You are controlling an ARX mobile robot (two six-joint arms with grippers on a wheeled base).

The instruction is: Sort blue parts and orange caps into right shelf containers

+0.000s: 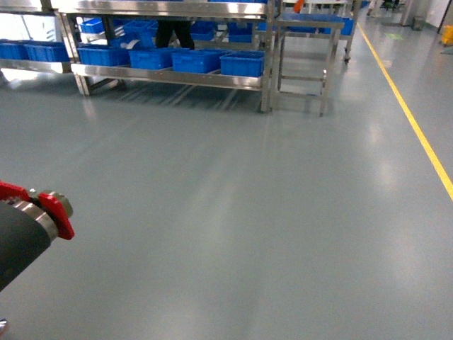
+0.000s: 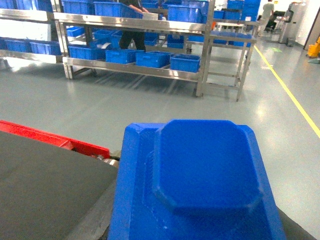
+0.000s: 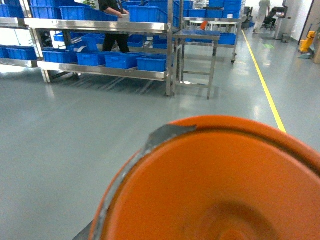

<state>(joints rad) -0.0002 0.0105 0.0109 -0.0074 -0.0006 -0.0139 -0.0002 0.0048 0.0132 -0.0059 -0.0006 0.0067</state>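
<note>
Head view: a wide grey floor (image 1: 233,212) runs ahead to a steel shelf rack (image 1: 170,74) along the far edge, its lower shelf lined with blue bins (image 1: 242,64) standing side by side. A person's dark legs (image 1: 174,32) show behind the rack. Just to the right of it stands a smaller steel table (image 1: 304,57) with a flat blue top. A yellow floor line (image 1: 417,131) slants down the right side. At the lower left corner part of the left arm (image 1: 21,237) enters, black with red trim and a metal collar; its fingertips are outside this view, so their state cannot be read here. The right arm does not appear.

Left wrist view: a blue part (image 2: 200,185) fills the lower middle of the picture, a blocky piece with a raised flat knob, sitting right at the left gripper, whose black body and red trim (image 2: 55,137) lie to its left. The fingers are hidden, so I cannot tell whether they pinch it. The rack and bins stand far behind.

Right wrist view: an orange cap (image 3: 215,185) fills the lower frame, its hollow side facing the camera, close up against the right gripper. No finger is visible, so its grip cannot be told.
</note>
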